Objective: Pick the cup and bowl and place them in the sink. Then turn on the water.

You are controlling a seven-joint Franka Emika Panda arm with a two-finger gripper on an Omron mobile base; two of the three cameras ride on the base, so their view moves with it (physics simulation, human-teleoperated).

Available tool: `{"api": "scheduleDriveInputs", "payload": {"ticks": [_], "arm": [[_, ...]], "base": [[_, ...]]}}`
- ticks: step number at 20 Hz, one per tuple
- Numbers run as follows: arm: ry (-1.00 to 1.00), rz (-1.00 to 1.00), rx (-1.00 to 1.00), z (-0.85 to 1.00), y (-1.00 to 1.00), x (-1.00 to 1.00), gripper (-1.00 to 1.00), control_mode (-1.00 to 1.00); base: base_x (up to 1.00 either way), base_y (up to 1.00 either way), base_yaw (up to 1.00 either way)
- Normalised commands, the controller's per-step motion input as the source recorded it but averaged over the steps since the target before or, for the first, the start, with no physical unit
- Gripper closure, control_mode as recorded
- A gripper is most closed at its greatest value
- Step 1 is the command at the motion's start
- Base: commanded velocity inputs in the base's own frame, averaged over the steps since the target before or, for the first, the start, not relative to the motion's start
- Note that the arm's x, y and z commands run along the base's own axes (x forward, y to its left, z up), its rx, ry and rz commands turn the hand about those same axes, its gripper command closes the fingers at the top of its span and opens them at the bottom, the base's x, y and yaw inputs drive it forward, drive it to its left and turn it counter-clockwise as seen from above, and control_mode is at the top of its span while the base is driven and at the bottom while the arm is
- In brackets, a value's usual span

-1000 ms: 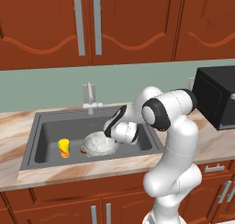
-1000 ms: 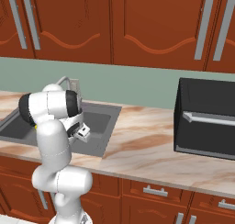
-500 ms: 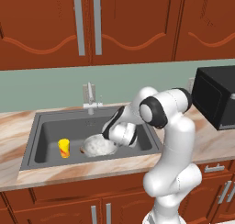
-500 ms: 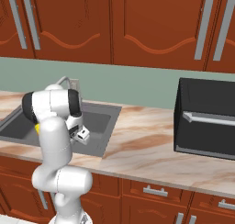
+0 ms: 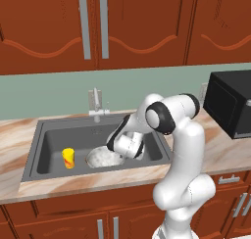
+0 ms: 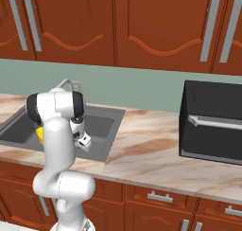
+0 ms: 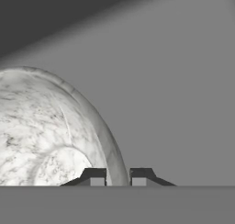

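The mottled grey-white bowl (image 5: 102,158) sits low in the dark sink (image 5: 78,134), right of the small yellow cup (image 5: 68,157), which stands upright on the basin floor. My gripper (image 5: 116,153) reaches down into the basin at the bowl's right edge. In the hand view the bowl's (image 7: 46,131) rim runs between the two fingertips (image 7: 94,177), so the gripper (image 7: 118,177) is shut on it. I cannot tell whether the bowl rests on the sink floor (image 7: 174,99). From the right, the arm hides most of the cup (image 6: 40,134). No water runs from the faucet (image 5: 96,106).
A black microwave (image 5: 230,103) stands on the marbled counter (image 6: 142,149) to the right of the sink. Wooden cabinets hang above the green backsplash. The sink's walls enclose the hand closely on the right side.
The hand has sunk a little deeper into the sink with the bowl in its grip. The cup has not moved.
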Motion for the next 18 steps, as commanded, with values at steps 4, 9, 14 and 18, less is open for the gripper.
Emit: {"api": "scheduleDriveInputs", "payload": {"ticks": [4,9,14,18], "arm": [[0.00,0.00,0.00,-0.19,0.04,0.00,1.00,-1.00],[0.00,0.00,0.00,-0.19,0.06,0.09,1.00,-1.00],[0.00,0.00,0.00,-0.19,0.03,0.13,1.00,-1.00],[0.00,0.00,0.00,-0.22,0.01,0.15,1.00,-1.00]], "base": [[0.00,0.00,0.00],[0.00,0.00,0.00],[0.00,0.00,0.00],[0.00,0.00,0.00]]}}
